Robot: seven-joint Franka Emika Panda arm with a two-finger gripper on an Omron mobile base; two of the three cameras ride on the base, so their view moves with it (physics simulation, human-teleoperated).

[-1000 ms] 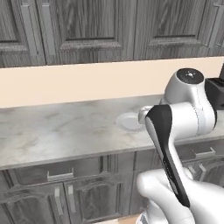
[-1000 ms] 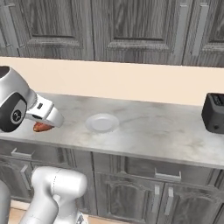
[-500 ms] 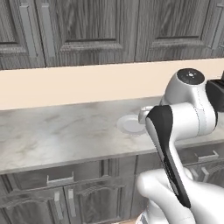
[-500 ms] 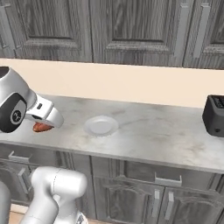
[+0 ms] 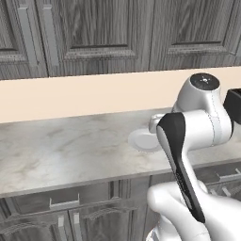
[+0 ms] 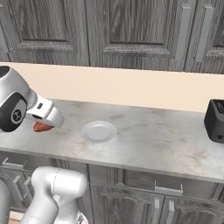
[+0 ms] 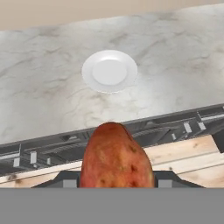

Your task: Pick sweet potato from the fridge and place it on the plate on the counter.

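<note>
open counter (image 7: 175, 87) lying ahead of the gripper (image 7: 116, 181), plate (image 7: 109, 71) sitting alone, toaster (image 6: 215, 120) standing far off right, upper cabinets (image 6: 131, 30) hanging overhead

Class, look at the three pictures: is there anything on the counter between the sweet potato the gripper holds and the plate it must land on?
Nothing visible does. The sweet potato sits in the gripper, and only bare counter lies between it and the plate. The black appliance stands far off to the other side.

one sweet potato (image 7: 116, 156), one plate (image 6: 99, 131), one counter (image 6: 166, 142), one toaster (image 6: 215, 120)
</note>
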